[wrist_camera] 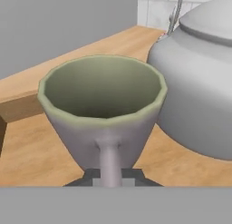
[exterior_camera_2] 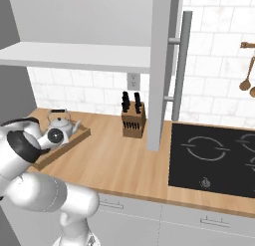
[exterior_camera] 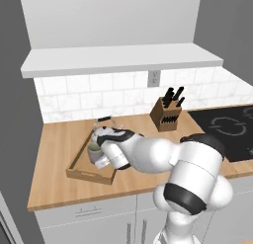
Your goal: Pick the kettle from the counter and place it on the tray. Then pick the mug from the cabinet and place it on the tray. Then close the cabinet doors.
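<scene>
The grey-green mug (wrist_camera: 103, 105) stands upright with its handle toward the camera, and my gripper (wrist_camera: 111, 177) is shut on that handle. In the left base view the mug (exterior_camera: 94, 151) is inside the light-wood tray (exterior_camera: 79, 173), under my gripper (exterior_camera: 102, 158); whether it touches the tray floor I cannot tell. The silver kettle (wrist_camera: 199, 82) stands close beside the mug on the tray (wrist_camera: 18, 107), and its kettle body (exterior_camera_2: 61, 123) rises behind the tray rim (exterior_camera_2: 74, 140). One cabinet door (exterior_camera_2: 160, 70) stands open, edge-on, with its bar handle (exterior_camera_2: 182, 65).
The tray lies on the wooden counter (exterior_camera: 54, 144) near its left end. A knife block (exterior_camera: 168, 114) stands by the tiled wall, and a black cooktop (exterior_camera: 230, 129) lies to the right. Wooden spoons (exterior_camera_2: 246, 75) hang on the wall. The cabinet's underside (exterior_camera: 123, 58) overhangs the counter.
</scene>
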### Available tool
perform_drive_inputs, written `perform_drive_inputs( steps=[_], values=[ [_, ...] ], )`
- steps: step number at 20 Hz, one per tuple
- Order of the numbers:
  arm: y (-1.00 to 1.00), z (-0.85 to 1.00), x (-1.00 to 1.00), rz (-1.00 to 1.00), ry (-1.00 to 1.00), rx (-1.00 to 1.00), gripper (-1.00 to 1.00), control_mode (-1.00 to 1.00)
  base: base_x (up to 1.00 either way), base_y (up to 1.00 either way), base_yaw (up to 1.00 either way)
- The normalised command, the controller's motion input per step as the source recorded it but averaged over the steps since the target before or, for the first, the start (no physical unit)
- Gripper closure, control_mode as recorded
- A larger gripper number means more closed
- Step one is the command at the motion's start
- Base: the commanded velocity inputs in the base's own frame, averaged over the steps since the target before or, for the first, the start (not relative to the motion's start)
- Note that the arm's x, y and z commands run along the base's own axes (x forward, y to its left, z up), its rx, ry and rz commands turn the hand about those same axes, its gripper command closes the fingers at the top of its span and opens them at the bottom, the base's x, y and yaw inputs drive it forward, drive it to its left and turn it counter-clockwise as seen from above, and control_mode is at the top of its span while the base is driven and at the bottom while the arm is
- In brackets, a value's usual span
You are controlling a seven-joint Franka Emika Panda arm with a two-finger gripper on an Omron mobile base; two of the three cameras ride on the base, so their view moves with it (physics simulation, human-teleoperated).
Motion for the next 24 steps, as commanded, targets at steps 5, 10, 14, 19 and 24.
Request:
perform_drive_inputs(
  steps=[5, 10, 14, 19, 24],
  values=[
    [0.08, -0.17, 0.04, 0.00, 0.00, 0.00, 1.00, -1.00, 0.00, 0.00, 0.00],
    [-0.01, -0.04, -0.02, 0.00, 0.02, 0.00, -1.00, -1.00, 0.00, 0.00, 0.00],
    [-0.19, 0.00, -0.14, 0.00, 0.00, 0.00, -1.00, -1.00, 0.00, 0.00, 0.00],
    [-0.22, 0.08, -0.18, 0.00, 0.00, 0.01, -1.00, -1.00, 0.00, 0.00, 0.00],
    [-0.22, 0.41, -0.35, 0.00, 0.00, 0.05, -1.00, -1.00, 0.00, 0.00, 0.00]
  ],
)
